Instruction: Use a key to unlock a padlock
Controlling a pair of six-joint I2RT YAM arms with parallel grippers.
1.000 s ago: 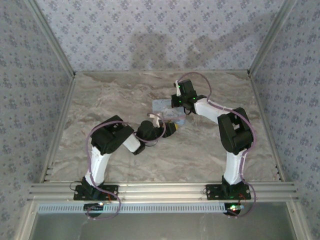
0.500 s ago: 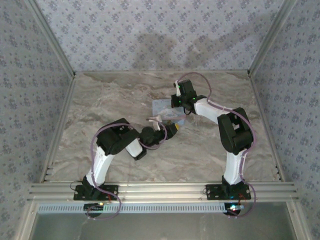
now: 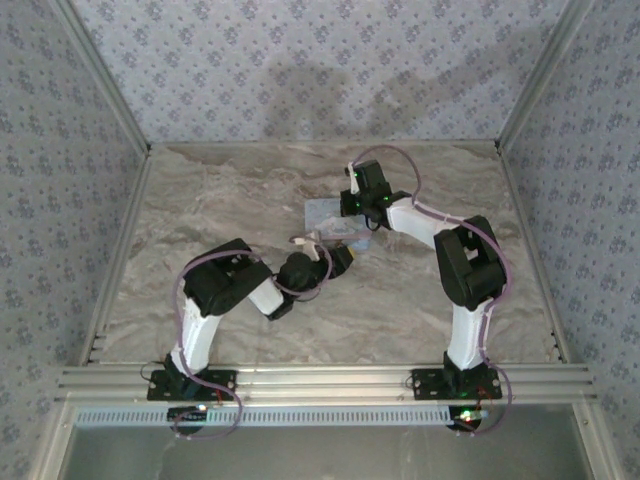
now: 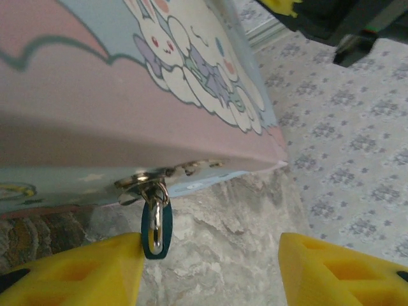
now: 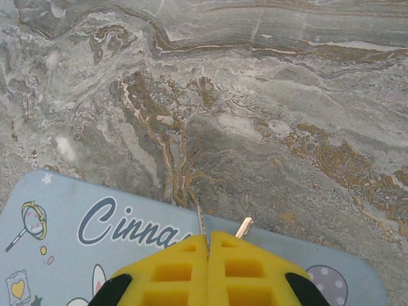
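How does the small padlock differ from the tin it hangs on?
Size: the padlock is tiny, the tin far larger. Colour: the padlock is plain dark blue, the tin light blue and pink with a cartoon rabbit. Pose: the padlock dangles from the metal clasp, the tin lies flat on the table. Both are partly blue.

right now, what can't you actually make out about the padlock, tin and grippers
- padlock, left wrist view: seen edge-on, keyhole face turned away; top view: too small to pick out.
- metal tip past the shut right gripper, right wrist view: rest hidden by the yellow fingers; key or not, unclear.
- tin lettering, right wrist view: cut off after "Cinna" by the fingers.
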